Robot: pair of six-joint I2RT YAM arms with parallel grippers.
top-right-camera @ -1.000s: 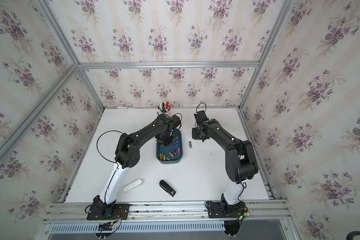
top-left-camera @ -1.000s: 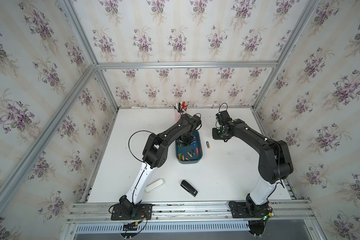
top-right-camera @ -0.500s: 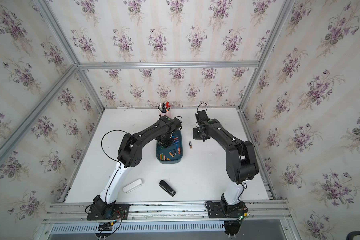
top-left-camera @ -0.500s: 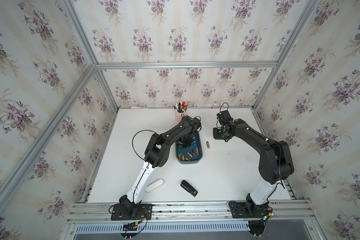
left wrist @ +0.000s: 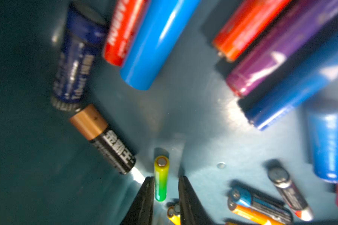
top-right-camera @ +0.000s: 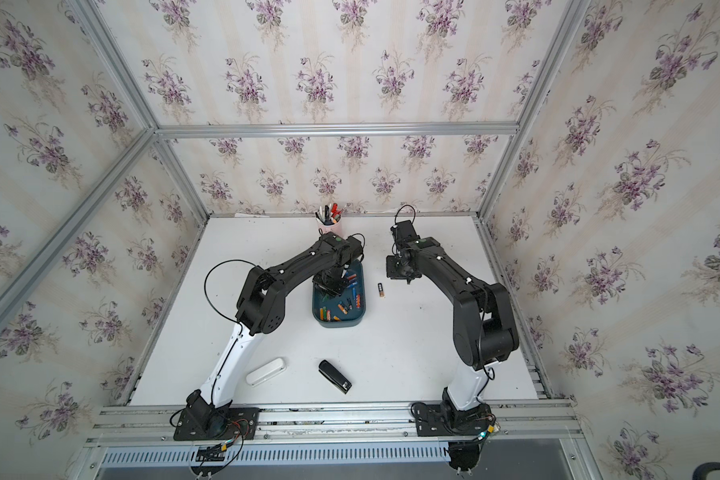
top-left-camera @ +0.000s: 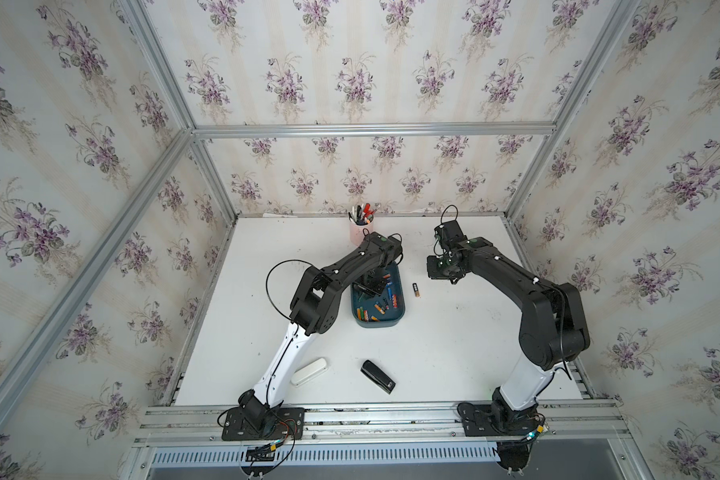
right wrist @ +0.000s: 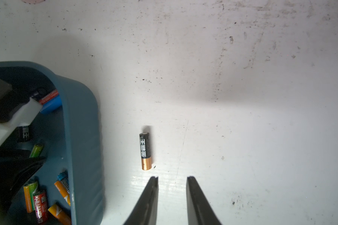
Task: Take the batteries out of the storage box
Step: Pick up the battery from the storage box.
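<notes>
Left wrist view: left claw [left wrist: 165,176] straddled a green battery [left wrist: 161,181], jaws slightly apart, not pinching.
Other batteries [left wrist: 141,44] lay around it in the storage box [left wrist: 183,97]; right claw [right wrist: 172,177] hung spread over the bench [right wrist: 242,136], near a black-and-copper battery [right wrist: 145,151].

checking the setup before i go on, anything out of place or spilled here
One black-and-copper battery lies alone on the table beside the blue tray, not in it. Nothing looks spilled or damaged.
</notes>
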